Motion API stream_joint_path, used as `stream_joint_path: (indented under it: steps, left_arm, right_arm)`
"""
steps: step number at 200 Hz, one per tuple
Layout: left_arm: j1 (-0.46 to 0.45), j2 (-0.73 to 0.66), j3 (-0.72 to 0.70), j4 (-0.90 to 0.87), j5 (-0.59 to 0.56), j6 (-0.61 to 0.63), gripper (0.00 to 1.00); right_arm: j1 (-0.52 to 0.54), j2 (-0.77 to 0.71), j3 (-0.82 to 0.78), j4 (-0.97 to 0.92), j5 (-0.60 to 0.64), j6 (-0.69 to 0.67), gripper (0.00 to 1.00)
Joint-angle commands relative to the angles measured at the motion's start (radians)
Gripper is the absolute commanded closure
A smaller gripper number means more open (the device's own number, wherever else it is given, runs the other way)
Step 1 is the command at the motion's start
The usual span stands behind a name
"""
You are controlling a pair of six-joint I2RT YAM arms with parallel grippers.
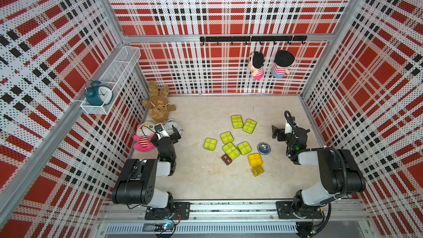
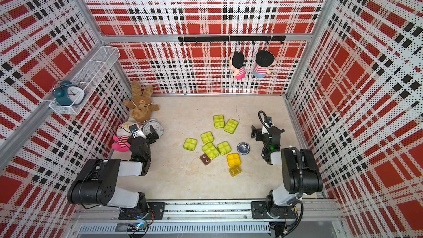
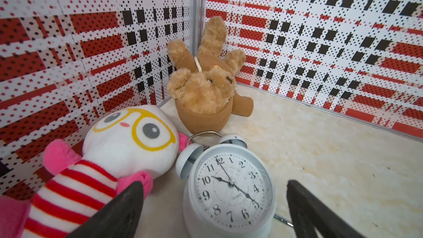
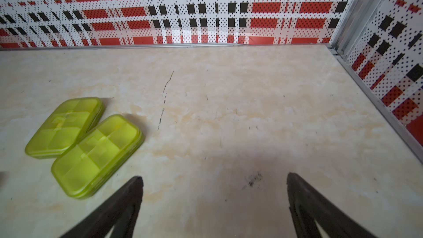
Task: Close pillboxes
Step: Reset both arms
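Note:
Several lime pillboxes lie mid-table in both top views; two sit side by side at the back, and the right wrist view shows their lids down. Nearer the front lie a round navy pillbox, an orange one, a small amber one and a small brown one. My left gripper stands open over a white alarm clock, far left of the boxes. My right gripper is open over bare table, right of the back pair.
A brown plush bear and a white and pink plush lie in the back left corner by the clock. A wire shelf with a teal clock hangs on the left wall. Two dolls hang on the back wall.

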Motion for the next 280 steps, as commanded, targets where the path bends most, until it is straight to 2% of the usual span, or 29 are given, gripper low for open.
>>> stream_joint_path:
  steps: [1, 53, 63, 73, 88, 98, 280]
  left_arm:
    - [-0.006, 0.033, -0.008, 0.147, 0.041, 0.041, 0.02]
    - [-0.018, 0.056, -0.027, 0.206, 0.044, 0.06, 0.02]
    - [-0.029, 0.061, -0.032, 0.214, 0.034, 0.072, 0.02]
    - [-0.041, 0.078, -0.042, 0.269, 0.022, 0.087, 0.02]
    - [-0.043, 0.081, -0.045, 0.278, 0.021, 0.088, 0.02]
    - [-0.043, 0.081, -0.043, 0.279, 0.021, 0.089, 0.02]
    - [-0.044, 0.081, -0.043, 0.279, 0.022, 0.087, 0.02]
  right_arm:
    - [-0.009, -0.035, -0.049, 0.144, -0.01, -0.003, 0.0]
    - [0.006, -0.028, -0.053, 0.158, 0.035, -0.012, 0.0]
    - [0.031, -0.026, -0.104, 0.23, 0.109, -0.016, 0.0]
    - [0.031, 0.015, -0.149, 0.386, 0.1, -0.017, 0.0]
    - [0.032, -0.001, -0.104, 0.254, 0.137, -0.006, 0.0]
    - [0.034, 0.014, -0.11, 0.302, 0.14, -0.009, 0.0]
    - [0.051, 0.007, -0.116, 0.305, 0.16, -0.027, 0.0]
